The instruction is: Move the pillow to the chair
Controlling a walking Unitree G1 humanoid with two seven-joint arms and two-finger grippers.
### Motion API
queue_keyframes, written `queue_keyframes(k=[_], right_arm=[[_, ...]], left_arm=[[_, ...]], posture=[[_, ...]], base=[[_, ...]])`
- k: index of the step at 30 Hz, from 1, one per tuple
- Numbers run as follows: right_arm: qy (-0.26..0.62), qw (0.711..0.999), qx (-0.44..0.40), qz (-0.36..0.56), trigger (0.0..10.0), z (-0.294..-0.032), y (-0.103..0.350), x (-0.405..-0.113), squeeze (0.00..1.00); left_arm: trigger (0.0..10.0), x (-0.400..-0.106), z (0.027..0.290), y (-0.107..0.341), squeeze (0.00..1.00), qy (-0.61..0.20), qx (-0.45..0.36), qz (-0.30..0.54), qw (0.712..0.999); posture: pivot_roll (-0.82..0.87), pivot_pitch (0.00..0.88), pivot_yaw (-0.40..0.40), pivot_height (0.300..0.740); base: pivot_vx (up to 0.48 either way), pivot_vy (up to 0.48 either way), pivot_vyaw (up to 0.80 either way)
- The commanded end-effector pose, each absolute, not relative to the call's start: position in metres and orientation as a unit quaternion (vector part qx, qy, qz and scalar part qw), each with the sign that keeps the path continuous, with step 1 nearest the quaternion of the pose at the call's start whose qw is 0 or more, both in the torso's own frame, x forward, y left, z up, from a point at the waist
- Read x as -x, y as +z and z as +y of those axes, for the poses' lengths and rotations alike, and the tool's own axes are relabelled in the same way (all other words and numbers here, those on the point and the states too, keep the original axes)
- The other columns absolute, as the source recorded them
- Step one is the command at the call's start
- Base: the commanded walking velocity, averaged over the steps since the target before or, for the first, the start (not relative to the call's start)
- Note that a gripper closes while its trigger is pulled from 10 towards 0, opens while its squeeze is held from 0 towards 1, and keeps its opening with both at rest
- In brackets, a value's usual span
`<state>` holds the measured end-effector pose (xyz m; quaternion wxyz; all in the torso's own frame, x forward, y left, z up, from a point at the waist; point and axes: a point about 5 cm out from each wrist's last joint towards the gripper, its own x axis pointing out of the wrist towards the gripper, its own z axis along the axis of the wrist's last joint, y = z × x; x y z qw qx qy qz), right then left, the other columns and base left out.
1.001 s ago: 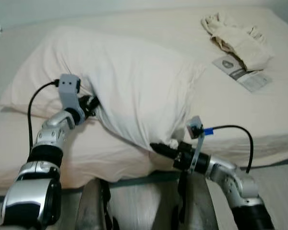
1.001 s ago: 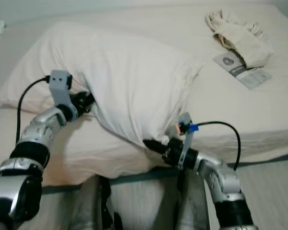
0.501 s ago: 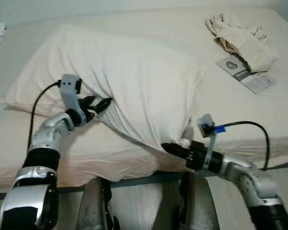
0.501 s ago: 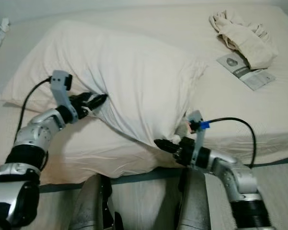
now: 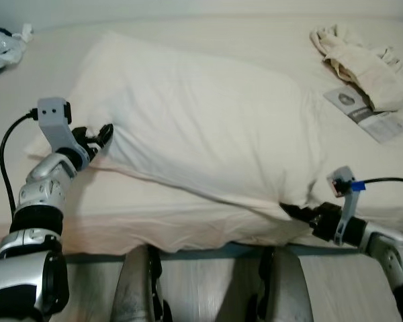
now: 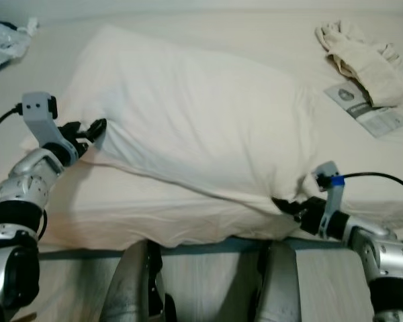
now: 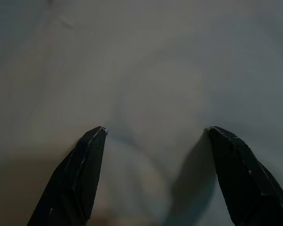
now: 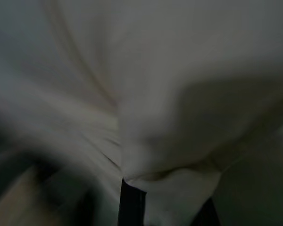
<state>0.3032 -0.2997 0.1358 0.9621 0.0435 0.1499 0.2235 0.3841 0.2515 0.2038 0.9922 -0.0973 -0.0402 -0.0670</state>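
We are looking at our left gripper (image 5: 102,131) first, and its two black fingers are standing well apart, tips just at the pillow's (image 5: 201,127) left end with nothing between them; a second ago those fingers were buried in the cloth there and the pillow was bunched up high, so we are reading this as a let-go on that side. Our right gripper (image 6: 282,202) is sitting at the pillow's near right corner, fingertips tucked under the fabric, and the right wrist view is showing a fold of white cloth draped over a dark finger, though we cannot tell whether that pinch is closed or loose. The pillow itself is now lying flatter and spread wide across the bed (image 5: 188,215), its near edge reaching almost to the mattress edge. For the task, we are judging that the lift has been dropped or is being reset: a fresh hold on the left end looks needed before any carry. The pillow is big, white, soft and plump, with creases running towards the right corner.
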Motion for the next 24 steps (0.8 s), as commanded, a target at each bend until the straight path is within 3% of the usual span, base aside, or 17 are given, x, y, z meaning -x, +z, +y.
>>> queue_keyframes(k=[1,8,9,18,24], right_arm=[[0.052,0.981,-0.022,0.184,0.0,-0.355,0.128,-0.285,0.0],[-0.059,0.992,-0.022,0.112,0.0,-0.384,0.149,-0.29,0.0],[-0.062,0.992,-0.031,0.104,0.0,-0.385,0.15,-0.291,0.0],[-0.029,0.994,-0.041,0.101,0.0,-0.373,0.143,-0.298,0.0],[-0.007,0.994,-0.047,0.101,0.0,-0.366,0.138,-0.302,0.0]], left_arm=[[10.0,-0.382,0.256,0.197,0.0,-0.061,0.103,-0.028,0.992],[10.0,-0.383,0.253,0.193,0.0,-0.072,0.114,-0.019,0.991],[10.0,-0.382,0.255,0.191,1.0,-0.067,0.118,-0.01,0.991],[10.0,-0.382,0.256,0.184,1.0,-0.098,0.157,0.032,0.982],[10.0,-0.378,0.264,0.171,1.0,-0.079,0.239,0.103,0.962]], posture=[[0.06,0.313,0.046,0.536],[0.06,0.308,0.044,0.536],[0.06,0.304,0.043,0.536],[0.07,0.3,0.045,0.536],[0.07,0.302,0.047,0.536]], base=[[0.0,0.0,0.0],[0.0,0.0,0.0],[0.0,0.0,0.0],[0.0,0.0,0.0],[0.0,0.0,0.0]])
